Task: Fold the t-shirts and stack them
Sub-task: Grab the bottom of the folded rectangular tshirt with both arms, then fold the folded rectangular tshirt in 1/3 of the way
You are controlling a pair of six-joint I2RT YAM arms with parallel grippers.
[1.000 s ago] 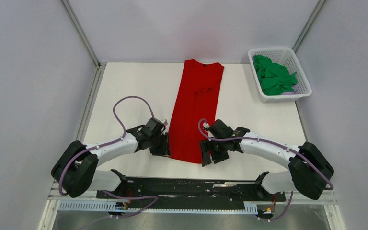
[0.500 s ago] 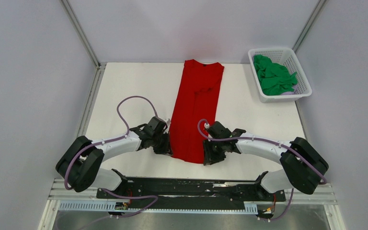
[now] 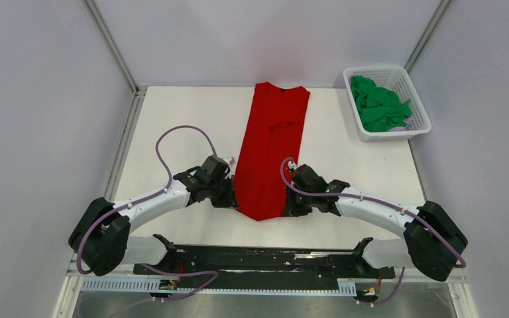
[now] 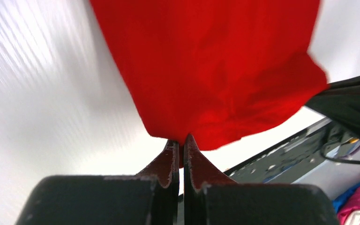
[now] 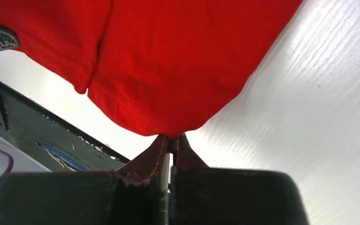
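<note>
My left gripper (image 3: 229, 198) is closed tight on the near left corner of the red t-shirt (image 3: 269, 142). In the left wrist view the two fingers meet with only a sliver of red cloth between them. My right gripper (image 3: 291, 206) is likewise pinched fast on the near right corner, a fold of hem caught at its fingertips. Between my two grips the hem sags to a point at lower centre of the top view. The rest of the shirt runs as a long narrow strip up the middle of the white table (image 3: 172, 126), its collar at the far edge. The green t-shirt (image 3: 379, 106) lies crumpled inside the white basket (image 3: 374, 69) at the upper right, well apart from both arms.
</note>
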